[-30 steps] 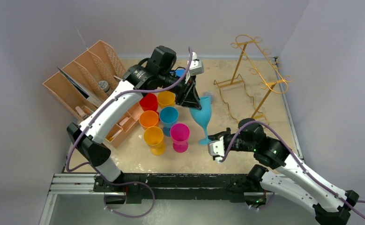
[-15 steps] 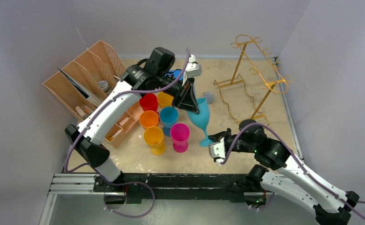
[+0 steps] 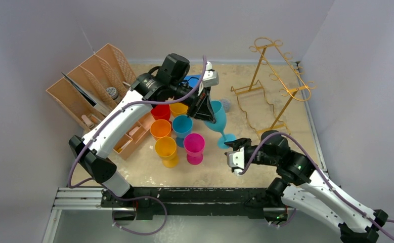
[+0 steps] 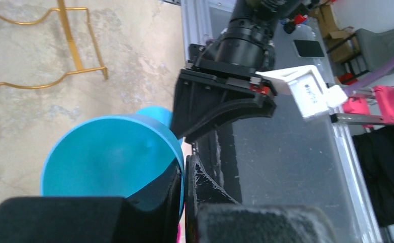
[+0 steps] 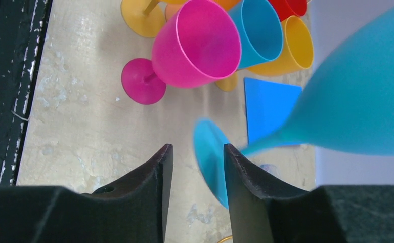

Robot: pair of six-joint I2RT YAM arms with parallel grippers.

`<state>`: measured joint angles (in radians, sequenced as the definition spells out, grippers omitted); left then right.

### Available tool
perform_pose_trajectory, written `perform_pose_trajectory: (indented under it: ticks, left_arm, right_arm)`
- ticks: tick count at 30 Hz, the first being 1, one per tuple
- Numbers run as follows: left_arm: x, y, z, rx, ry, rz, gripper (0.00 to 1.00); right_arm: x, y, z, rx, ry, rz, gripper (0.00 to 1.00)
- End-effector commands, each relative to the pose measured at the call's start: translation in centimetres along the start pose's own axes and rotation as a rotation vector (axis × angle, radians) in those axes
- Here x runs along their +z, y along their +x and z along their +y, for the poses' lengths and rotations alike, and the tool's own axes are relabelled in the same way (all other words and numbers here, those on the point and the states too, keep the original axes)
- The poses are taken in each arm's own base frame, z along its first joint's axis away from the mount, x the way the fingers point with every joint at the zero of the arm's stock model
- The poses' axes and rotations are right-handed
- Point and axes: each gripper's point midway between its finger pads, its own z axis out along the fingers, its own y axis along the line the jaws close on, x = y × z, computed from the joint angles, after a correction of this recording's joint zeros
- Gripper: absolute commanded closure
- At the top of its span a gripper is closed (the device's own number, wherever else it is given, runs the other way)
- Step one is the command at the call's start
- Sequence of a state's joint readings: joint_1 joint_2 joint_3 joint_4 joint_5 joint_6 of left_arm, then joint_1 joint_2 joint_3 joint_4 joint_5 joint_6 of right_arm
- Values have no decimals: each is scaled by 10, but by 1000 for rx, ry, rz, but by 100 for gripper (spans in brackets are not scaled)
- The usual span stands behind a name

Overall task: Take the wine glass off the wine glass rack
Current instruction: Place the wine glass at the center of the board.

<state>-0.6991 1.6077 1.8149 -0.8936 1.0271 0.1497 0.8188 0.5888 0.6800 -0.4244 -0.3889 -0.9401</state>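
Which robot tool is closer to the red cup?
Left. The left tool, gripping the blue wine glass, is just across a yellow cup from the red cup. The right tool is farther off, beyond the pink glass.

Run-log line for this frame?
left gripper: shut on teal wine glass rim, glass tilted | right gripper: open beside its foot | wine glass rack: empty

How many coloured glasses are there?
7. Six stand clustered: red, yellow, orange, blue, amber, pink. A teal one tilts in the left pincer. The arm may hide more.
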Motion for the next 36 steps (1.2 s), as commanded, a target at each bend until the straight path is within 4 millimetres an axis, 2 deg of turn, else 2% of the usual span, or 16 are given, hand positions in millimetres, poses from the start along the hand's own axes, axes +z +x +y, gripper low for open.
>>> perform_pose_trajectory:
  ticks: [1, 5, 8, 12, 15, 18, 26, 31, 36]
  left_arm:
    - [-10, -18, 4, 129, -83, -46, 100]
    - [-14, -24, 15, 145, -172, -56, 100]
    - [-16, -31, 27, 166, -251, -82, 100]
    - [-4, -29, 47, 194, -384, -45, 100]
    - [5, -22, 69, 196, -486, -12, 100]
    - [11, -13, 95, 155, -575, 15, 100]
    - [32, 22, 154, 48, -717, 87, 100]
    - [51, 44, 176, 4, -709, 140, 100]
    - [60, 69, 197, -43, -746, 187, 100]
  right_arm:
    - [-2, -17, -6, 54, 36, -73, 54]
    - [-8, -16, -1, 141, 36, -61, 50]
    - [-15, -11, -7, 235, 96, -21, 46]
    - [-25, -5, -18, 381, 214, 10, 42]
    - [-32, -7, -29, 505, 306, -6, 42]
    - [-38, -9, -35, 623, 361, -10, 42]
    - [-53, 15, -39, 922, 497, 160, 40]
    - [-53, 20, -37, 1003, 521, 200, 39]
    - [-54, 21, -34, 1031, 532, 182, 38]
